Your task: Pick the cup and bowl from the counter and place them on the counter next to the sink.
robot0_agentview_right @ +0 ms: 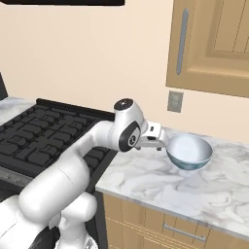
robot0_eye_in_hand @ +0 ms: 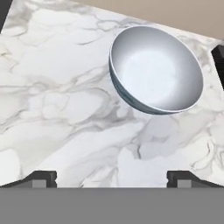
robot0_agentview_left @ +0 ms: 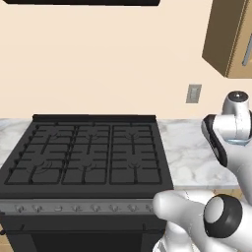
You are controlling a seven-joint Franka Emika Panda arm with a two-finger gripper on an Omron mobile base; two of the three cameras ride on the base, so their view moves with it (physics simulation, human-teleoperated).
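Observation:
A pale grey-blue bowl point(robot0_agentview_right: 189, 151) rests on the white marble counter point(robot0_agentview_right: 160, 182) to the right of the stove, its mouth tipped a little. In the hand view the bowl point(robot0_eye_in_hand: 155, 70) lies ahead and to the right over the veined marble point(robot0_eye_in_hand: 57, 109). My gripper point(robot0_eye_in_hand: 116, 179) hangs above the counter just short of the bowl, open, with nothing between its fingertips point(robot0_eye_in_hand: 43, 177). From the right base camera my hand point(robot0_agentview_right: 155, 138) sits right beside the bowl's left rim. The cup and the sink are out of view.
A black gas stove point(robot0_agentview_left: 88, 152) fills the counter run on the left, its edge point(robot0_agentview_right: 104, 160) close under my arm. A wooden wall cabinet point(robot0_agentview_right: 214, 44) and a wall outlet point(robot0_agentview_right: 175, 101) sit above the marble. Wooden drawers point(robot0_agentview_right: 180, 228) are below.

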